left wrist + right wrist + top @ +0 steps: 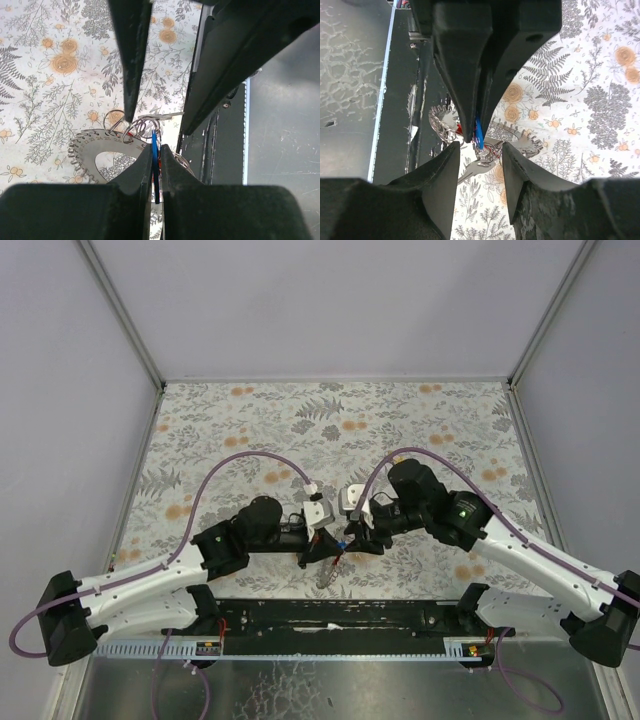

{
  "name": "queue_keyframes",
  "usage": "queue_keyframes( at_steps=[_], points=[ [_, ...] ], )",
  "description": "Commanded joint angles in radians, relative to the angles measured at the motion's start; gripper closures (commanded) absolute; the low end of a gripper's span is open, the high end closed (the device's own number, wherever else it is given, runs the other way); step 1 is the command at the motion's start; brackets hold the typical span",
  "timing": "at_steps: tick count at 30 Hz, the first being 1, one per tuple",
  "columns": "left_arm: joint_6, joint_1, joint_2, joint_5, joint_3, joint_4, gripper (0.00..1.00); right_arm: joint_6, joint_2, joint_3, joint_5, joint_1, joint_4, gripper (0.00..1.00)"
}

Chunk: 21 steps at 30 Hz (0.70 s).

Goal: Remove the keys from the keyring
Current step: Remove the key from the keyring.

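Left end effector [155, 152]: jaws closed tight on the blue key [155, 172], gripped edge-on at the lower centre of the left wrist view. Keyring [92, 152]: sits just left of that grip, over the floral bench [45, 75]; cannot tell whether it rests or hangs. Small wire loops and a silver key [470, 175] are bunched at its rim. Right end effector [480, 167]: jaws apart, one finger on either side of the bunch. In the overhead view, both end effectors meet at lower centre.
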Motion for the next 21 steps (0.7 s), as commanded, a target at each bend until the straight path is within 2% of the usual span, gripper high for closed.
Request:
queue_keyframes(
  at_steps=[1,8,17,21],
  points=[
    [0.023,-0.007,-0.04,0.041,-0.012,0.115,1.0,0.075,0.013,-0.017,-0.032,-0.007,0.094,0.53],
    [0.027,-0.007,-0.032,0.068,-0.008,0.118,1.0,0.141,0.023,-0.02,-0.048,-0.007,0.138,0.58],
    [0.037,-0.007,-0.051,0.067,-0.01,0.109,1.0,0.172,0.036,-0.041,-0.06,-0.007,0.133,0.7],
    [0.04,-0.007,-0.059,0.063,-0.013,0.106,1.0,0.173,0.036,-0.047,-0.065,-0.007,0.13,0.81]
  ],
)
